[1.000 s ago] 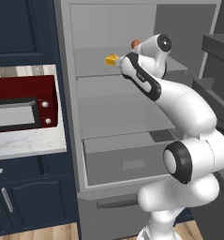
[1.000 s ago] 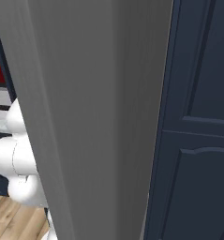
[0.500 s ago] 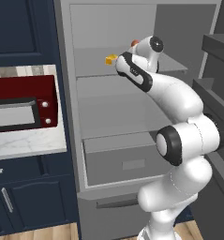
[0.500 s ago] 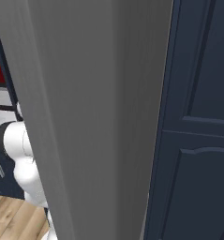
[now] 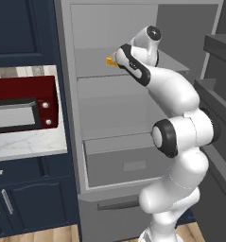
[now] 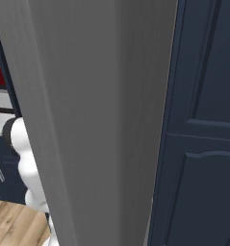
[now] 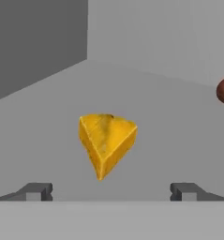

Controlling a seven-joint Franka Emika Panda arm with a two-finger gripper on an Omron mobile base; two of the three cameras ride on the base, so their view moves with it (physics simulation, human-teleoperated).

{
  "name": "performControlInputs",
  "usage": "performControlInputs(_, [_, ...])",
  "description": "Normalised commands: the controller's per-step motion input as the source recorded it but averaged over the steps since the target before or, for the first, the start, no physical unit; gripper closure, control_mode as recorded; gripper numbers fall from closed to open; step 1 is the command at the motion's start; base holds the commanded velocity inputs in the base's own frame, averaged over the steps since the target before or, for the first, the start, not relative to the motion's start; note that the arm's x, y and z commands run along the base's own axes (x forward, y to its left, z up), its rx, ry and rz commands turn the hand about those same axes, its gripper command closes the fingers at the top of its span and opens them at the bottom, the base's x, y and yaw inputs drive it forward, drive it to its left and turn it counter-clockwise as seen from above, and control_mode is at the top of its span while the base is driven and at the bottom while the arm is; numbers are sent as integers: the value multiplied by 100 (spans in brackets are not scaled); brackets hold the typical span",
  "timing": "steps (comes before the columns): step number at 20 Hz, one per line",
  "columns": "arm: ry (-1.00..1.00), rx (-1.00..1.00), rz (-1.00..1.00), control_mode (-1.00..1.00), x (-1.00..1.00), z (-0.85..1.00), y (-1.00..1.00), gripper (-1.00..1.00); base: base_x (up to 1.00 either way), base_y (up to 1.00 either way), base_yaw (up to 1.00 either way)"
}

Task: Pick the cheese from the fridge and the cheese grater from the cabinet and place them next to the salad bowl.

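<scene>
Yellow cheese (image 7: 106, 143) on fridge (image 7: 179, 122) shelf, tool (image 7: 111, 191) wide apart, holding nothing

Rises from the floor at lower right in the left base view, bends at a dark elbow joint, then reaches up and leftward with the wrist level, gripper (image 7: 111, 191) wide open, both dark fingertips (image 7: 37, 191) spread far apart and holding nothing.
</scene>
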Motion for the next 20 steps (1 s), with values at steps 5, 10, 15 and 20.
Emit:
performControlInputs(5, [0, -1, 0, -100, 5, 0, 2, -100, 0, 0, 0])
performControlInputs(10, [0, 0, 0, -100, 30, -13, 14, -100, 0, 0, 0])
performControlInputs(15, [1, 0, 0, -100, 36, -24, 4, -100, 0, 0, 0])
performControlInputs(20, [2, 0, 0, -100, 55, -16, 6, -100, 0, 0, 0])
